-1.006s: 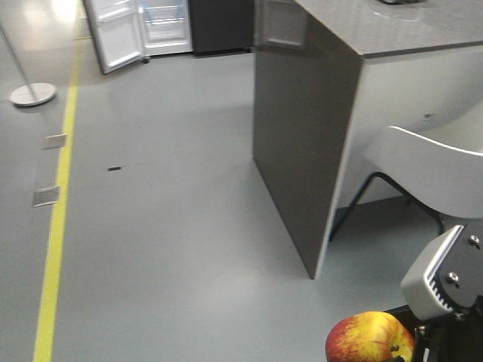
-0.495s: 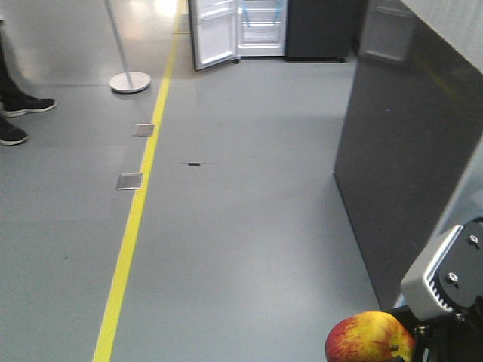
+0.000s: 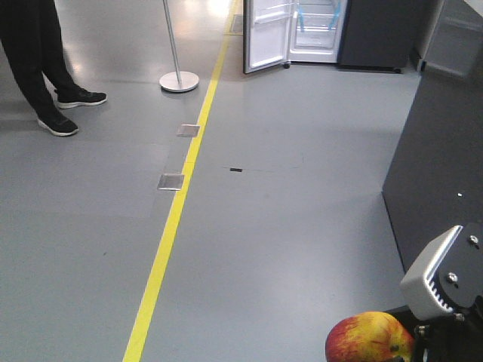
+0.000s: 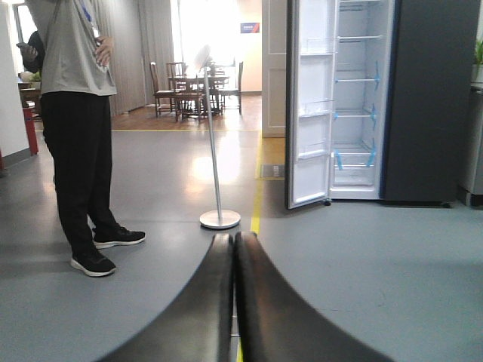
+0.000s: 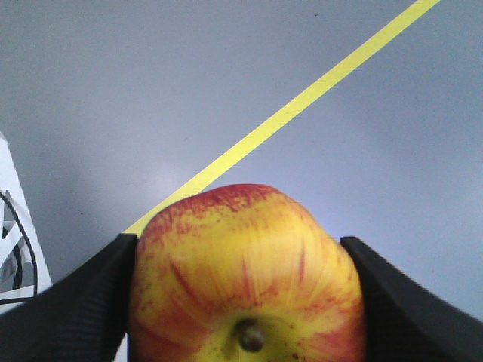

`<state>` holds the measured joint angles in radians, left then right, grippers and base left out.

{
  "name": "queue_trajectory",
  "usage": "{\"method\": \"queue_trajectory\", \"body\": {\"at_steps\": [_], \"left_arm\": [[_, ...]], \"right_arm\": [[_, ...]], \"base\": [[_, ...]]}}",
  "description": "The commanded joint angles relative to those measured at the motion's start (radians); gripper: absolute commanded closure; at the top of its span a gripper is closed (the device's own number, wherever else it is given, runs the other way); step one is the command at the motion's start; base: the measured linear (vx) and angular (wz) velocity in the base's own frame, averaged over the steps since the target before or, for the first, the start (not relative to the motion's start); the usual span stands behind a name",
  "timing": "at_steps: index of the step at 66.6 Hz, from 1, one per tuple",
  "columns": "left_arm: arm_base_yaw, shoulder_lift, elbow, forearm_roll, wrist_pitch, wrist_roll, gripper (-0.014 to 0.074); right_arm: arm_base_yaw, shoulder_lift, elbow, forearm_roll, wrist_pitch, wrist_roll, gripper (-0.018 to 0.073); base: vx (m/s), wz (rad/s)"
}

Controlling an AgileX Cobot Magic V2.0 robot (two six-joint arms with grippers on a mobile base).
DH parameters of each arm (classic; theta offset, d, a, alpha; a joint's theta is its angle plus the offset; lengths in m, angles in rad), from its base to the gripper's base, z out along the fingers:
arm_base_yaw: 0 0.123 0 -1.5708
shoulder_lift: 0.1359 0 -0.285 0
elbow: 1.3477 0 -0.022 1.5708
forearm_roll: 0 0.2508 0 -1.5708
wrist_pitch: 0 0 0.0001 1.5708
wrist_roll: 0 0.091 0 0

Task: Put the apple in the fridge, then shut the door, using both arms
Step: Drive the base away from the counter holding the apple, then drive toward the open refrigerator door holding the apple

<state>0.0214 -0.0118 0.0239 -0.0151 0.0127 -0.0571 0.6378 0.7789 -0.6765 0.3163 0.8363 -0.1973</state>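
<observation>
Between the black pads of the right gripper (image 5: 241, 298) sits the apple (image 5: 245, 275), red and yellow with its short stem facing the wrist camera; the pads press on both of its sides, so the gripper is clamped on it. From the front view the fruit shows at the bottom right corner, held above the grey floor (image 3: 287, 226), beside the gripper's light grey block. The left gripper (image 4: 232, 249) is clenched on nothing, its two dark fingers pressed flat together and aimed toward the fridge (image 4: 355, 98). That fridge stands well apart, at the far end of the floor, its white interior and blue-marked shelves on show; the door (image 4: 309, 105) hangs wide open to its left. As a judgement, only the pick-up is done: the apple is in hand, while the drive across, the placing on a shelf, the release and the shutting of the door all remain. A yellow line (image 3: 177, 219) runs along the floor toward the fridge, with two small metal plates (image 3: 171, 182) beside it, a round-footed pole (image 3: 179, 79) and a person in black trousers (image 4: 75, 128) off to the left. No brand, label or writing can be read anywhere; a small blue sign (image 4: 249, 28) in the far room is too small to make out.
</observation>
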Motion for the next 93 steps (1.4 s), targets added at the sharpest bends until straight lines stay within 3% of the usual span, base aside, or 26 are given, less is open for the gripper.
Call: {"method": "queue_trajectory", "body": {"at_steps": [1,93], "left_arm": [[-0.001,-0.013,-0.017,-0.009,-0.077,-0.004,0.0603],[-0.001,-0.013,-0.017,-0.009,-0.077,-0.004,0.0603]], "right_arm": [[0.002,-0.007,-0.029,0.015,-0.058,-0.011,0.0391],[0.002,-0.007,-0.029,0.015,-0.058,-0.011,0.0391]], "base": [[0.14,0.16],[0.23,-0.01]]}}
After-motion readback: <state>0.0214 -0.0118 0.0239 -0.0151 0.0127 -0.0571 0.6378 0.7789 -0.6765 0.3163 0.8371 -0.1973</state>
